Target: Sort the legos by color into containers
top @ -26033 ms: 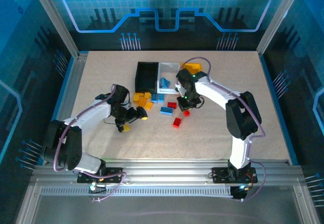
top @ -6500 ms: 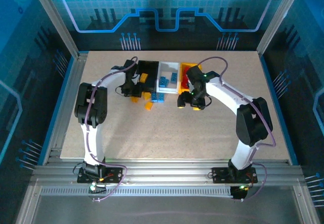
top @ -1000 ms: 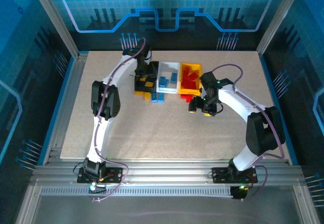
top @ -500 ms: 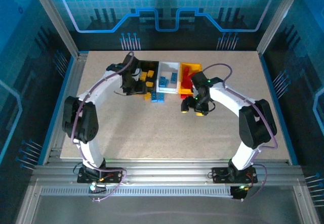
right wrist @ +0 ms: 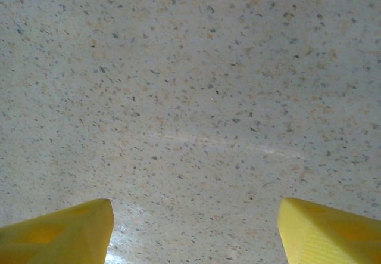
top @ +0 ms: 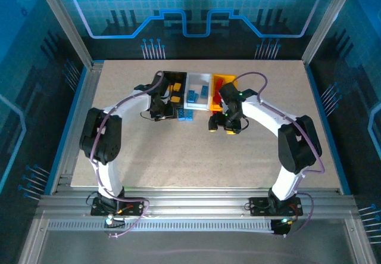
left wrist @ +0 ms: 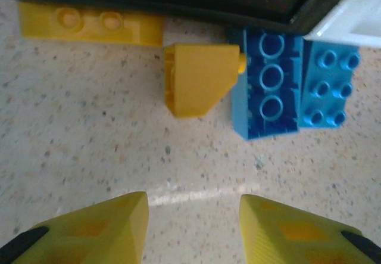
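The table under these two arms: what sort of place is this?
Likely a robot lab test cell: two arms bolted to a metal rail, blue and dark printed walls round a speckled table, toy bricks and bins.

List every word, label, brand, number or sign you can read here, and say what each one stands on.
No readable text in any view.
On the back panel: a gear outline and circuit-style lines, no letters.
On the blue brick: the studs look plain; any embossed mark is too blurred to read.
On the black bin, white bin and yellow bin: no labels visible.
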{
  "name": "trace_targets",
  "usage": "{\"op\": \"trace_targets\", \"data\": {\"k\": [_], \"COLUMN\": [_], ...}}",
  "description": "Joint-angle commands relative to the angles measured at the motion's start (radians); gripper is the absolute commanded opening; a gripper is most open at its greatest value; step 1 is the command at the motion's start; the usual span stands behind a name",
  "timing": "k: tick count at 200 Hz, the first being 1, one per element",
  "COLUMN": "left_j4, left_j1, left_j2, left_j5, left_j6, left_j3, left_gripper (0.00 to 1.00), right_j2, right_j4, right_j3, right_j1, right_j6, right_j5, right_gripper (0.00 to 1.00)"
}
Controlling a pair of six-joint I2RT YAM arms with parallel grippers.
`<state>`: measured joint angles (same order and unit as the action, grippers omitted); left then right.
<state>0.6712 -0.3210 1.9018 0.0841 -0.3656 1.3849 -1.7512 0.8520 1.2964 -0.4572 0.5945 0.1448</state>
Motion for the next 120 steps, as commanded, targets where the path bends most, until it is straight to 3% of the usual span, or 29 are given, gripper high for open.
{"op": "trace_targets", "data": {"k": [1,48,120], "left_j4": [-0.017,-0.017,-0.015], "left_j1": [-0.004,-0.004,0.016], "left_j2": [0.064,0.152,0.223], "left_j5": [-0.001,-0.015,-0.021], "left_j6": [0.002,0.025,0.053], "left_j3": [0.064,0.139,0.205], "left_gripper": [0.45,0.44,0.44], "right_j2": [0.055,0.090,0.046], "right_j4": [0.033,0.041,0.091], "right_j3": [-0.038,-0.074,0.017], "right_j1": [-0.005,0.012,0.020], "right_j6": [0.006,0.016,0.008], "right_j5": [-0.026,-0.040,-0.050], "right_gripper": [0.74,0.75,0.74]}}
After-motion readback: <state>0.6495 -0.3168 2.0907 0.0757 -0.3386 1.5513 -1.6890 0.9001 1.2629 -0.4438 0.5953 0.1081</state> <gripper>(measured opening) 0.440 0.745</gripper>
